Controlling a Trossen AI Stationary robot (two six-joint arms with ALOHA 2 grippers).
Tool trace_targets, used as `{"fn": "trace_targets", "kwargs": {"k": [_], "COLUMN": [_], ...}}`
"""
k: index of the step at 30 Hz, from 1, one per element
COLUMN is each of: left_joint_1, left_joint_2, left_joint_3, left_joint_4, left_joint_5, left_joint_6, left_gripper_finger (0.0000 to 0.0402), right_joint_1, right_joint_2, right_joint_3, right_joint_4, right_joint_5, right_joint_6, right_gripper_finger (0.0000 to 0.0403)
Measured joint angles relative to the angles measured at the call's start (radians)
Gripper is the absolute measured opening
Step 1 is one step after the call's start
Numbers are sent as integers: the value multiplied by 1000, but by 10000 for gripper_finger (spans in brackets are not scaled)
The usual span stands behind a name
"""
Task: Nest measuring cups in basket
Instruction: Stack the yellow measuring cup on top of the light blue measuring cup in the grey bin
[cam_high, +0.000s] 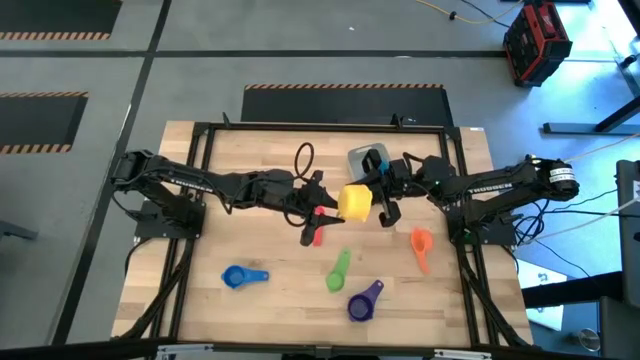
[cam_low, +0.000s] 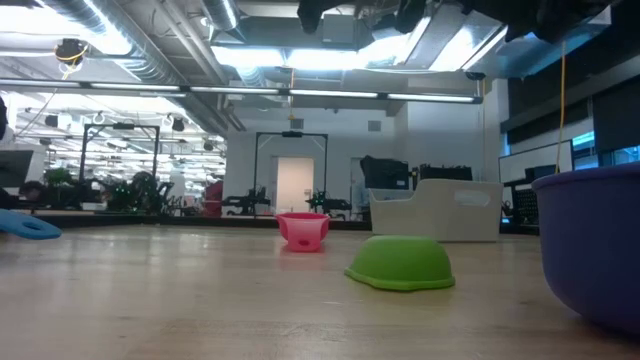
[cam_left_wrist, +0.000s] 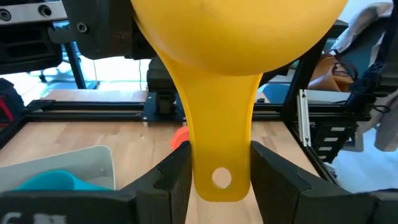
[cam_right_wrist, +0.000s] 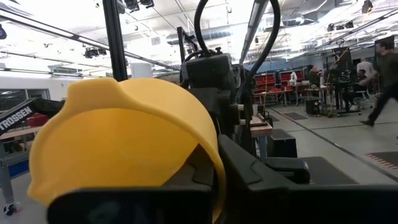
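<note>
- Translucent grey basket (cam_high: 366, 160) sits at the table's far middle, a teal cup (cam_high: 374, 162) inside.
- Left gripper (cam_left_wrist: 217, 180) clamps the yellow cup (cam_high: 355, 201) by its handle, held above the table beside the basket.
- Right gripper (cam_high: 385, 190) pinches that cup's rim.
- Red cup (cam_high: 318, 230), green cup (cam_high: 337, 272), purple cup (cam_high: 364, 301), blue cup (cam_high: 241, 276) and orange cup (cam_high: 421, 245) lie scattered nearer.

Two dark, near-black jointed arms. The left arm (cam_high: 200, 185) carries a thin black cable looping above its wrist; the right arm (cam_high: 490, 190) bears white "TROSSEN" lettering along its forearm and a silver-ringed joint near its base. Each ends in blocky matte-black fingers (cam_left_wrist: 177, 180), angular and moulded. Thick black cables arch over the left arm's wrist housing.
</note>
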Motion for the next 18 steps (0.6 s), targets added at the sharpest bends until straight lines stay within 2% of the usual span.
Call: {"fn": "trace_targets", "kwargs": {"k": [6, 11, 18], "left_joint_1": [0, 0, 3], "left_joint_2": [0, 0, 0], "left_joint_3": [0, 0, 0], "left_joint_4": [-7, -20, -26], "left_joint_5": [-29, -41, 8], "left_joint_6": [-111, -128, -125], "left_gripper_finger": [159, 169, 170], "right_joint_1": [0, 0, -17], "right_joint_2": [0, 0, -1], "right_joint_3": [0, 0, 0], "right_joint_4": [3, -3, -34], "right_joint_5": [0, 0, 5], "right_joint_6": [-7, -17, -11], "right_gripper_finger": [10, 10, 9]}}
